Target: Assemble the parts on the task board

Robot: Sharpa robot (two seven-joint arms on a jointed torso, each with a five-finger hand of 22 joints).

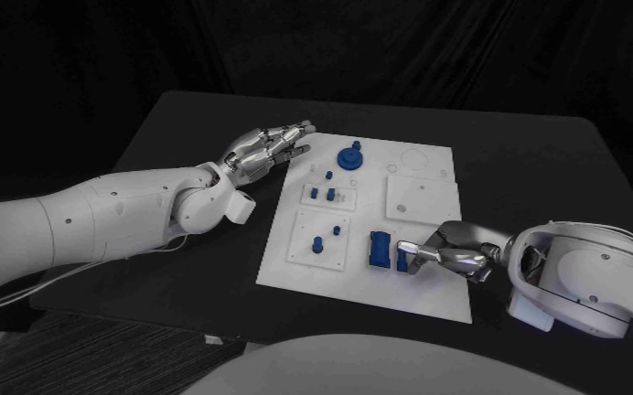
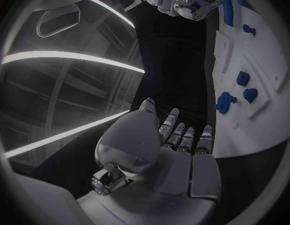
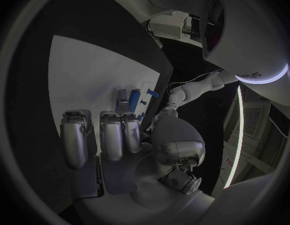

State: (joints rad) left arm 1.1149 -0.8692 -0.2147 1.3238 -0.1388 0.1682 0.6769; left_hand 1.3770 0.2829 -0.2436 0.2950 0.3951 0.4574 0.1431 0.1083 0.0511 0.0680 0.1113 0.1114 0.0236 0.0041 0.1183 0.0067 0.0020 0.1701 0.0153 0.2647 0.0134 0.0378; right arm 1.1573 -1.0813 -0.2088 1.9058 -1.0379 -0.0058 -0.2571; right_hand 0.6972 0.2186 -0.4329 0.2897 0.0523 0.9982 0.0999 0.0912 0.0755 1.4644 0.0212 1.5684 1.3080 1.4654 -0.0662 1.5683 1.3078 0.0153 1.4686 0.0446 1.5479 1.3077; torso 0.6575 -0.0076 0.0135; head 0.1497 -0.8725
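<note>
One white task board (image 1: 429, 299) on black table (image 1: 528, 153), dark curtains (image 1: 316, 20) behind, only the left hand's fingers released.

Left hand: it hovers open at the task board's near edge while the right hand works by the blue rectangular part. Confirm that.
Wrong about the edge. In the head view the left hand hovers open at the task board's far left corner; the right hand is by the blue rectangular part.

White task board (image 1: 423, 272) lies flat mid-table; small blue parts (image 1: 351, 157) (several upright) on it.

Overhead head view, 2 wrist close-ups
</note>
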